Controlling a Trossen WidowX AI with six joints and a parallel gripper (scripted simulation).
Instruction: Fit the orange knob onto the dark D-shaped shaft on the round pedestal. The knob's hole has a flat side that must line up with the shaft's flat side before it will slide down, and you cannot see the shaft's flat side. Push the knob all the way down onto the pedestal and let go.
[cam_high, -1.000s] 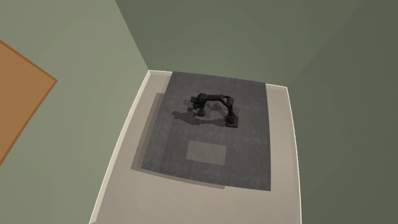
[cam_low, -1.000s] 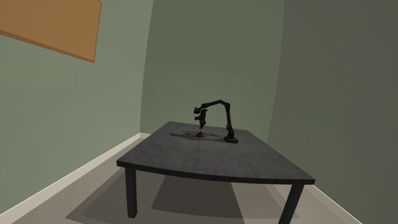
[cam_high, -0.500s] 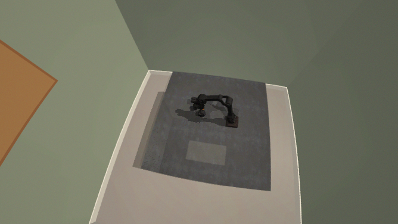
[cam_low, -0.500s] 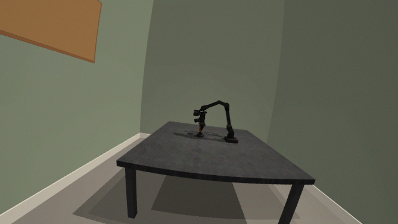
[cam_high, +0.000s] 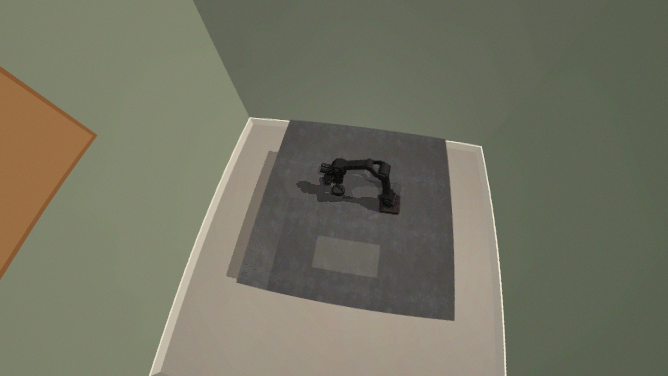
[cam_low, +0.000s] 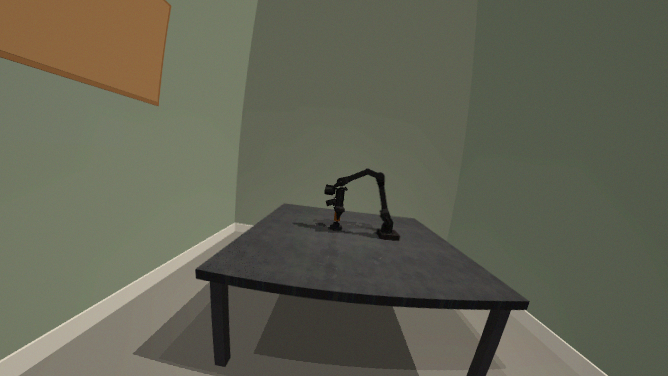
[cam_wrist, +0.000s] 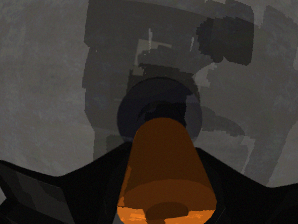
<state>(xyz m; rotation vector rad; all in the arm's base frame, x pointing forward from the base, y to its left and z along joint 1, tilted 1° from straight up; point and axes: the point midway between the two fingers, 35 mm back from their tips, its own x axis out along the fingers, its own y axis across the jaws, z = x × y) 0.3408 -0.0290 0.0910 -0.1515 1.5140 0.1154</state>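
The orange knob (cam_low: 336, 217) (cam_wrist: 162, 150) is upright between the fingers of my gripper (cam_low: 338, 215) (cam_wrist: 162, 151), which is shut on it. The round dark pedestal (cam_high: 338, 190) (cam_low: 335, 227) (cam_wrist: 128, 116) stands on the table below the knob. In the wrist view the knob's far end overlaps the near part of the pedestal. A black patch at the pedestal's middle shows just beyond the knob; shaft and shadow cannot be told apart there. In the exterior view the knob is just above the pedestal. Whether it touches the shaft, and the flat sides, cannot be seen.
The arm's base (cam_high: 389, 204) (cam_low: 388, 234) stands on the dark table (cam_high: 410, 270) (cam_low: 360, 265), to the right of the pedestal. A pale rectangle (cam_high: 346, 256) shows on the table in the top view. The arm's shadow lies around the pedestal.
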